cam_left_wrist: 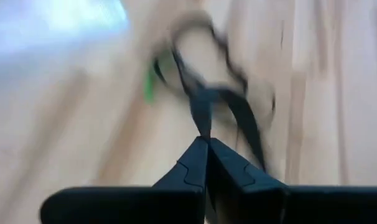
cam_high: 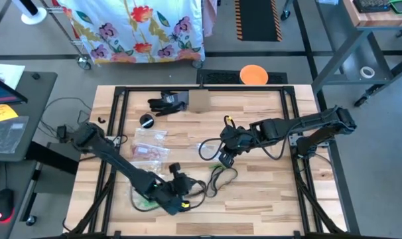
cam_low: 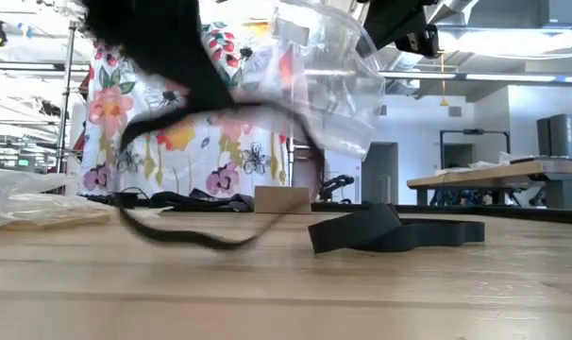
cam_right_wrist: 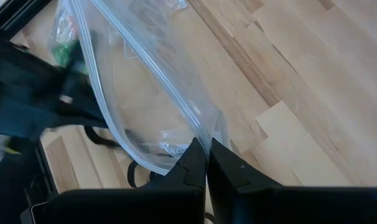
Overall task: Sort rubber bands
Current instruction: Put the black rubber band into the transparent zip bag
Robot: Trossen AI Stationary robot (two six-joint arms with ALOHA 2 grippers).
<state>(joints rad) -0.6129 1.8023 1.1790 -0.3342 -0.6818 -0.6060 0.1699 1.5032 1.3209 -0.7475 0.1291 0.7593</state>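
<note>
My left gripper (cam_high: 190, 190) (cam_left_wrist: 207, 142) is near the table's front edge, shut on a black rubber band (cam_left_wrist: 204, 109) that loops away from its fingertips. More black bands (cam_high: 217, 176) lie on the wood beside it, and one wide black band (cam_low: 390, 231) lies flat on the table. Something green (cam_high: 144, 199) lies by the left arm. My right gripper (cam_high: 224, 158) (cam_right_wrist: 207, 146) hovers over the table's middle, shut on a clear zip bag (cam_right_wrist: 139, 99) (cam_low: 324, 76). My left gripper pinches a black rubber band (cam_left_wrist: 203, 121) between its two fingertips, slanting down toward the table. The band stretches away from the fingers in a loop; the blur hides whether its far end lies on the wood. My right gripper pinches the clear zip bag's rim (cam_right_wrist: 198, 127) between its two fingers, slanting down from the table's right side. The bag is lifted and hangs off the fingers.
Two clear bags (cam_high: 150, 136) (cam_high: 148, 151), one holding red bands, lie left of the middle. Black gloves (cam_high: 166, 103), a small cardboard box (cam_high: 200, 99) and a black round thing (cam_high: 146, 121) sit toward the far edge. Bare wood (cam_high: 261, 192) lies at the near right.
</note>
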